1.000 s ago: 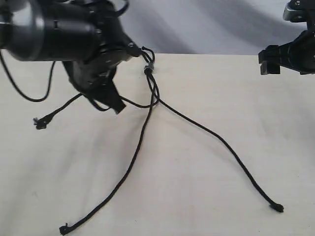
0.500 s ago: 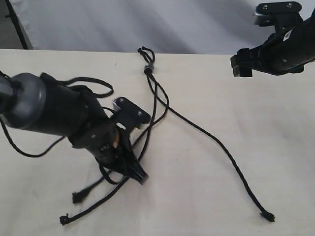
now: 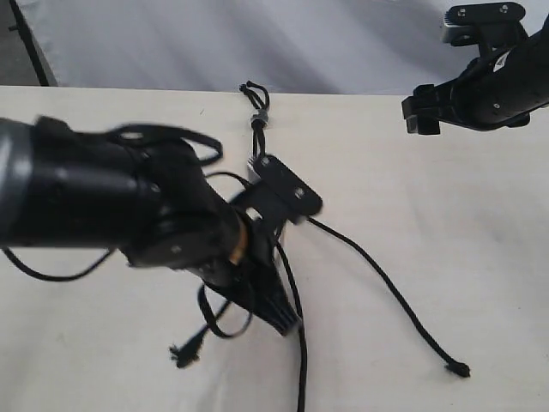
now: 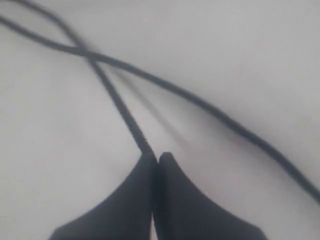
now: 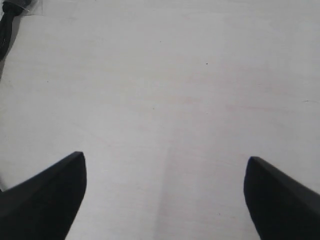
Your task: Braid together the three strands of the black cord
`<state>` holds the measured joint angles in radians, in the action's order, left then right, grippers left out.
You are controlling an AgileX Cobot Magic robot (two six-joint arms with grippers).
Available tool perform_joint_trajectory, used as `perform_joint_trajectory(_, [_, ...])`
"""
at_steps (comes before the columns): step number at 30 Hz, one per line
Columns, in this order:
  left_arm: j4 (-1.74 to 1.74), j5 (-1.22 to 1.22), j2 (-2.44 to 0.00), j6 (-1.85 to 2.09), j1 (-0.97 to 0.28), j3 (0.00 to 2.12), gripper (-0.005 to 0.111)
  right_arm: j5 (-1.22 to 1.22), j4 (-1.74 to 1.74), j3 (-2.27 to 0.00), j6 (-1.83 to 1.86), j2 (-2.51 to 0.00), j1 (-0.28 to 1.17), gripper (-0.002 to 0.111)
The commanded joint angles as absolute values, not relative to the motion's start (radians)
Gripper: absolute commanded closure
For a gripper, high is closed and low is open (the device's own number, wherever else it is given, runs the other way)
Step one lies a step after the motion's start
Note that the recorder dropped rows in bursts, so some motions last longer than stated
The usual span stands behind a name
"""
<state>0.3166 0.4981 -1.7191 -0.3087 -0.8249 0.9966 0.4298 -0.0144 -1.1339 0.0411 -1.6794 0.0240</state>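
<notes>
Cream counter [image 3: 446, 257] is seen in front of a pale grey backdrop [image 3: 343, 43]. The cord [image 3: 260, 110] is laid out on the counter, with its knot [image 3: 256, 124] and short loops [image 3: 252, 88] near the far edge, about midway across the exterior view. From the knot, three strands are spread toward the near side. One strand [image 3: 377, 271] is run out to the right and ends in a small tip [image 3: 461, 370], well apart from both arms. A second strand [image 3: 302, 378] is led down past the left gripper [image 3: 286, 323] and is cut off by the lower edge of the view. A third strand [image 3: 199, 336] is run fairly straight below the left arm and ends in a frayed tip [image 3: 181, 354] on the counter.

The left gripper is held low over the middle of the counter, pointed downward. In the left wrist view its jaws are seen pressed together, and a held strand [image 4: 120, 105] is pinched at the fingertips [image 4: 172, 167]. Farther out it is crossed by another strand [image 4: 190, 97]. Which of the three is gripped cannot be told from the exterior view.

The right gripper [image 3: 416, 113] is raised at the far right, well apart from the cord. Its jaws are spread wide with nothing between them, and only bare counter is seen between the fingers [image 5: 50, 195].
</notes>
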Motion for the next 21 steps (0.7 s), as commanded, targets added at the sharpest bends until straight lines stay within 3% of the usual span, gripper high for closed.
perform_joint_trajectory(1, [0.393,0.655,-1.631,-0.38,-0.693,1.001,0.105,0.423,-0.016,-1.132,0.049,-1.68,0.027,0.028])
perform_joint_trajectory(11, [0.414,0.472,-1.63,-0.408,-0.409,0.838,0.105,0.423,-0.022,-1.132,0.049,-1.68,0.027,0.028])
perform_joint_trajectory(19, [0.41,0.338,-1.683,-0.428,-0.381,0.769,0.105,0.453,-0.086,-1.132,0.053,-1.68,0.041,0.028])
perform_joint_trajectory(21, [0.41,0.332,-1.696,-0.431,-0.381,0.769,0.1,0.468,-0.086,-1.132,0.056,-1.68,0.064,0.028])
